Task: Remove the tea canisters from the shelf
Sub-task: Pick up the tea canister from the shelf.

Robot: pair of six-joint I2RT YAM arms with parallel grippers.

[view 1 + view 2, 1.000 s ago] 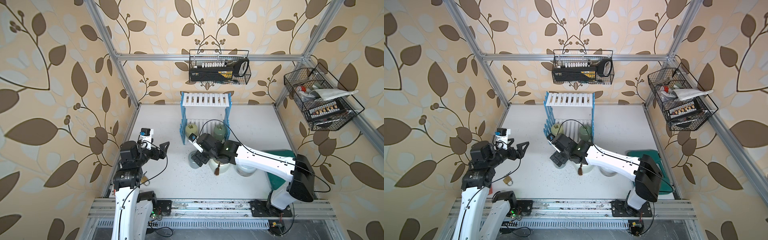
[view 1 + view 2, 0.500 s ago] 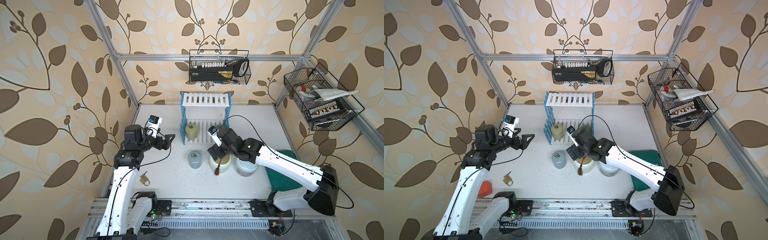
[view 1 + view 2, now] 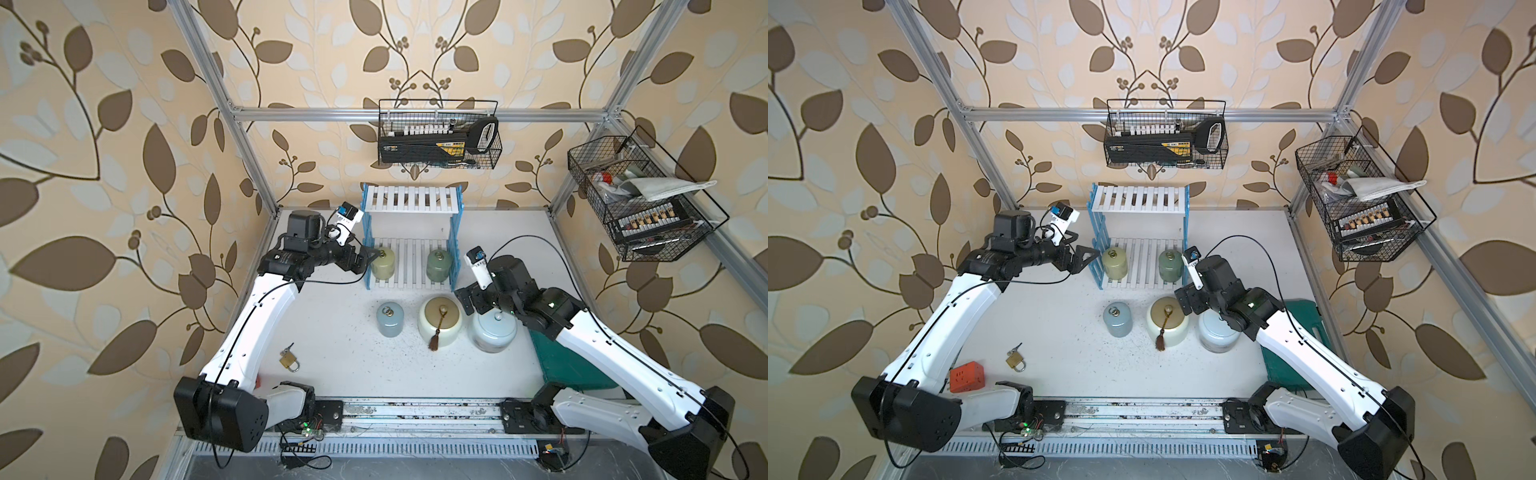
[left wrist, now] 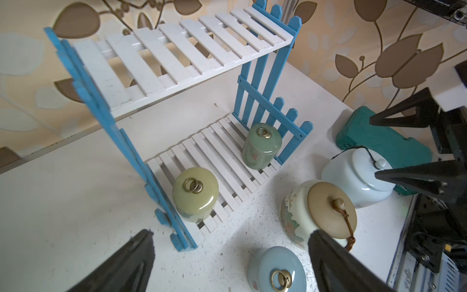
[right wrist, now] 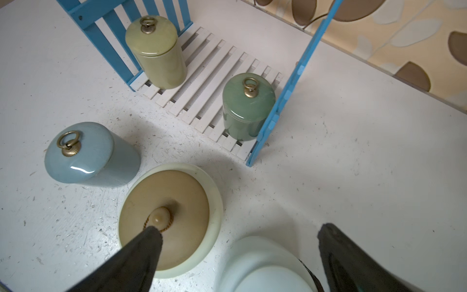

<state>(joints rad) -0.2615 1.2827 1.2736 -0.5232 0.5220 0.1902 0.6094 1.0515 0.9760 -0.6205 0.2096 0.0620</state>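
Left hand (image 3: 1086, 248): spread wide, holding nothing, just outside the left fence of the shelf (image 3: 411, 199), well above the level of its lower tier.
Right hand (image 3: 468, 302): spread wide, holding nothing, over the bench (image 3: 332, 332) by the shelf's front right corner.
Lower tier: yellow-green canister (image 3: 382, 264) at the left end, sage green canister (image 3: 438, 266) at the right end, both upright.
Off the shelf: grey-blue canister (image 3: 390, 319), cream jar (image 3: 439, 322) and pale-blue jar (image 3: 492, 332) stand in a row on the bench in front.
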